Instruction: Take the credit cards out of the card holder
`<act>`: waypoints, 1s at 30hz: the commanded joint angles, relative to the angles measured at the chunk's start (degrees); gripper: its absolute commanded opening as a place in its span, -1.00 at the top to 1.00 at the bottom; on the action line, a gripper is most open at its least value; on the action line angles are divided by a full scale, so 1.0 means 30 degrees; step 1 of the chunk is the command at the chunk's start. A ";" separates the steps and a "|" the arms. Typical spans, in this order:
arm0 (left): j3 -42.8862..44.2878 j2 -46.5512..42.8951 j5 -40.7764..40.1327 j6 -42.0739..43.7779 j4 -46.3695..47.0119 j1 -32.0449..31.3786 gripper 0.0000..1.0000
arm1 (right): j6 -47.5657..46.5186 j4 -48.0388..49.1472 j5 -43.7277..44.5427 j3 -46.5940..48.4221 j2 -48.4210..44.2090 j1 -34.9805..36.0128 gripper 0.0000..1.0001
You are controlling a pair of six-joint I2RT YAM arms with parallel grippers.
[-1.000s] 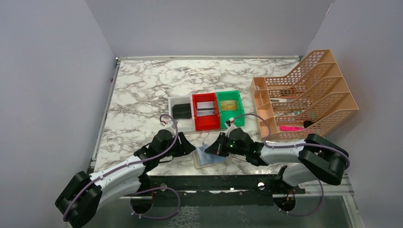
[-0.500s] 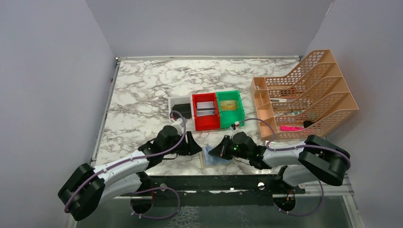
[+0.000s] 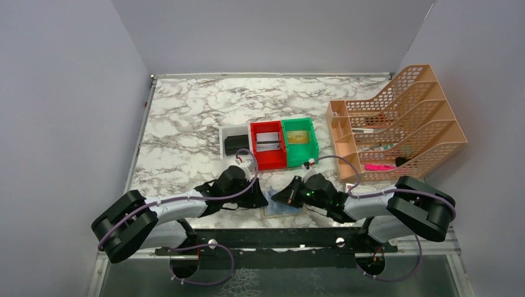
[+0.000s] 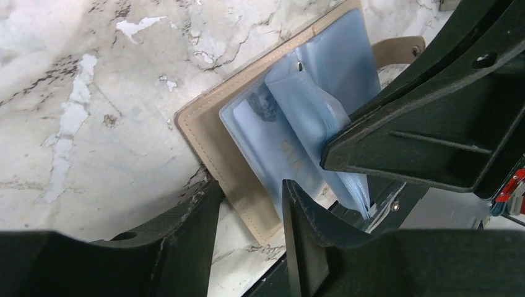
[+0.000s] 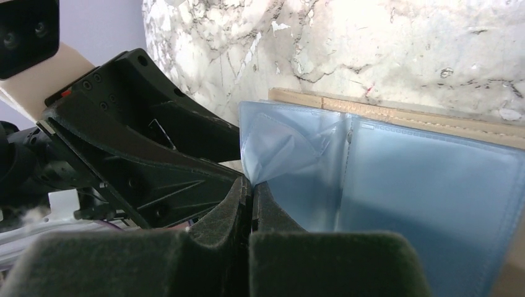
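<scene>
Top view: marble-patterned tabletop [image 3: 186,124] with two arms meeting at its 6 o'clock edge. The card holder [image 3: 280,209] lies there, opened flat, tan cover down and bluish clear sleeves up, between the two hands.

Left hand [image 3: 260,199]: reaches in from 9 o'clock of the holder. In the left wrist view its two fingers [image 4: 192,235] stand partly apart, and the holder's near tan corner lies in the gap between them. Neither finger is clamped on it.

Right hand [image 3: 288,198]: reaches in from 3 o'clock. In the right wrist view its fingers [image 5: 238,204] are pressed fully together. The corner of one raised, buckled sleeve [image 5: 278,148] is caught at their tips, and the remaining sleeves lie flat on the cover.

Credit cards [image 4: 272,139]: inside the sleeves, seen only as faint print and a dark mark through the plastic. Their number cannot be told.

A tan snap tab [image 4: 396,49] projects from the holder's far edge.

Toward 12 o'clock of the holder stands a row of three small bins, touching side by side. The white bin [image 3: 230,131] holds a black object, the red bin [image 3: 268,162] holds a flat grey-white item, and the green bin [image 3: 300,124] sits rightmost.

At 3 o'clock of the tabletop is a peach perforated file rack [image 3: 408,105] with small items in its trays, one of them pink.
</scene>
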 commanded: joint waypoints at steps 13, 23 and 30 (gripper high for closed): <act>0.1300 0.1017 -0.1645 -0.0147 0.0361 -0.0929 -0.01 | 0.0181 0.1112 -0.0124 -0.0200 -0.0091 0.0110 0.98; 0.1978 -0.0206 -0.4189 -0.0279 -0.1756 -0.1490 -0.25 | -0.0019 -0.0173 0.0300 -0.0068 -0.0647 0.0124 0.98; 0.2146 -0.0800 -0.4446 -0.0184 -0.2245 -0.1714 -0.20 | -0.0060 0.0027 0.0223 -0.0054 -0.0555 0.0108 0.98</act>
